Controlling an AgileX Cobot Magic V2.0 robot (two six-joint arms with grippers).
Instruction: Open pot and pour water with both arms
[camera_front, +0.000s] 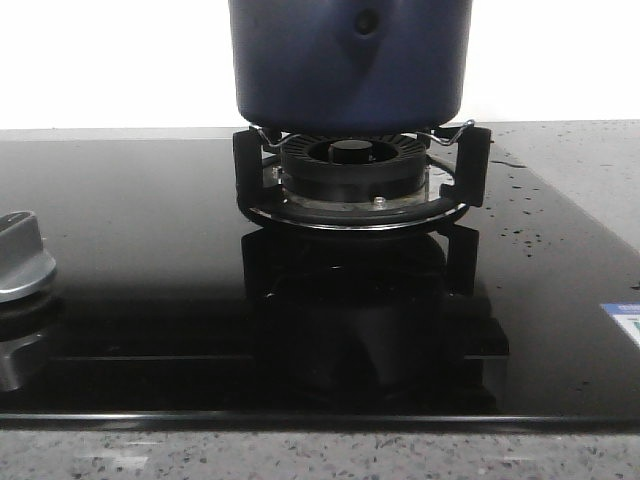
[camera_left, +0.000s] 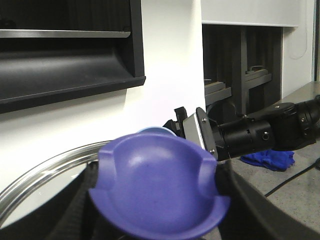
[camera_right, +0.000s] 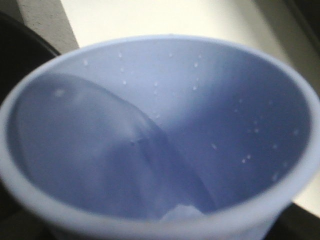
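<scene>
No readable wording is showing anywhere; a sticker (camera_front: 625, 322) with a blue band is sitting at the right edge of the black glass stove top (camera_front: 150, 300), its print too small to make out.

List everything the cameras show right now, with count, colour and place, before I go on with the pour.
pot: one, dark navy blue, sitting on the burner support at the back centre of the stove.
burner ring: one, black and ribbed, directly under the pot.
stove top: one, glossy black glass, filling the front view.
stove knob: one, silver, at the left edge of the stove top.
lid knob: one, purple-blue, close in front of the left wrist camera.
lid rim: one, shiny metal, behind the knob.
cup: one, light blue, inside dotted with droplets, filling the right wrist view.
blue cloth: one, on the grey counter.
right arm: black, seen from the left wrist camera; gripper fingers not clearly visible.
</scene>
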